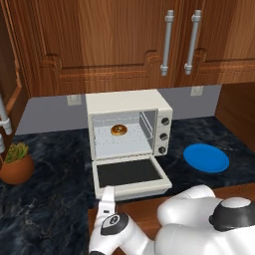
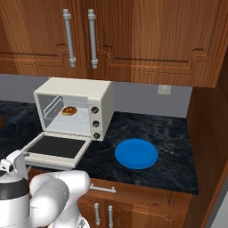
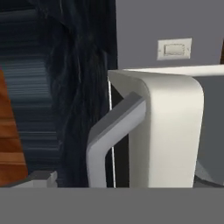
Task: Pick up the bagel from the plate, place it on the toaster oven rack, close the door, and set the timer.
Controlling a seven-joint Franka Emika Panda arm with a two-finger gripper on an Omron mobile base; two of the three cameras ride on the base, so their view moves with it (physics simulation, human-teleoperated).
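Observation:
The golden-brown bagel (image 1: 118, 130) (image 2: 69, 111) lies on the toaster oven rack (image 1: 122, 143) (image 2: 71, 124) inside the cream-white oven. The door (image 1: 130, 174) (image 2: 57, 147) hangs folded down flat, dark glass facing up. To the oven's right the blue plate (image 1: 206, 158) (image 2: 136, 153) is bare on the counter. My gripper (image 1: 108, 191) (image 2: 17, 159) sits low at the door's front left corner and appears open, with nothing held. In the hand view the door's edge (image 3: 170, 131) and its grey handle bar (image 3: 105, 135) loom close; my fingertips are hidden there.
Three knobs (image 1: 163, 135) (image 2: 94, 123) run down the oven's right panel. A potted plant (image 1: 16, 164) stands at the far left of the dark marble counter. Wooden cabinets hang above. A wall outlet (image 3: 174, 49) sits behind the oven.

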